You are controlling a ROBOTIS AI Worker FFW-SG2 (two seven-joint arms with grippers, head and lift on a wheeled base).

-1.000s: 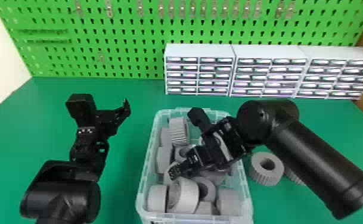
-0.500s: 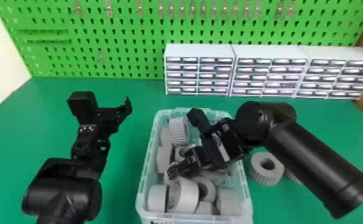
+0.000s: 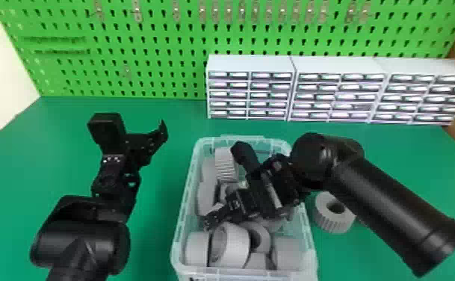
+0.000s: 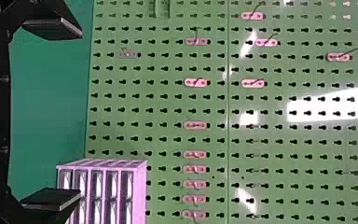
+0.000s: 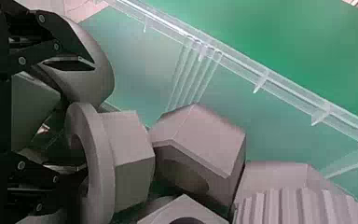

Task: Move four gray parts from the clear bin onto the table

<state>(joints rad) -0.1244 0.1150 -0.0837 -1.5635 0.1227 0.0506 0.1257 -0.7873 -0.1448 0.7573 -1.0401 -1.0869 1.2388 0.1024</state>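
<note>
Black right gripper (image 3: 210, 219) sits in clear bin (image 3: 180, 228) among gray parts (image 3: 235, 243), part-open, can't tell if gripping; left gripper (image 3: 163, 131) wide open, empty, left of bin.

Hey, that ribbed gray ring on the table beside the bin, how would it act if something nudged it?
The ribbed gray ring lies flat with its hole facing up, so it would probably slide rather than roll. Its thick wall holds a round shape, which suggests it's fairly stiff. The ridges around its side should help against slipping.
</note>
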